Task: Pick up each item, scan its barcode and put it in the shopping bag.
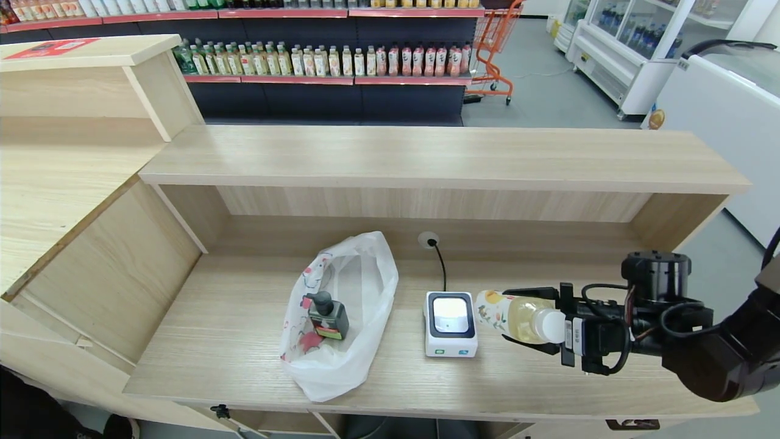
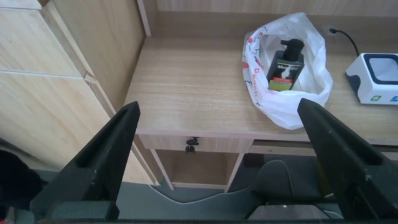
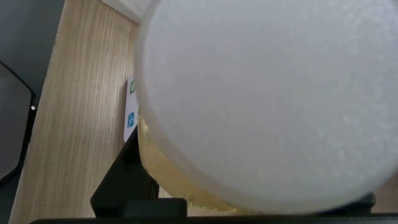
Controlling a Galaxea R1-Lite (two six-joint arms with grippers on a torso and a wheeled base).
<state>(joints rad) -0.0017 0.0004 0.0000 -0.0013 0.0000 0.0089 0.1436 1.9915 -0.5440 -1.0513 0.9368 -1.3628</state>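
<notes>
right gripper (image 1: 528,321) clamping bottle (image 1: 504,313) lying sideways, base toward scanner (image 1: 451,323), left gripper (image 2: 219,107) wide

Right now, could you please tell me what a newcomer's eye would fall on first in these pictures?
The right hand holds a drink bottle sideways, right beside the barcode scanner on the wooden counter. On the scanner's other side lies a white shopping bag with a dark pump bottle inside.

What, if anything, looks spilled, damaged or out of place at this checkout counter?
Nothing stands out. The drink bottle lies sideways only because the right gripper holds it beside the scanner; the pump bottle sits inside the shopping bag.
</notes>
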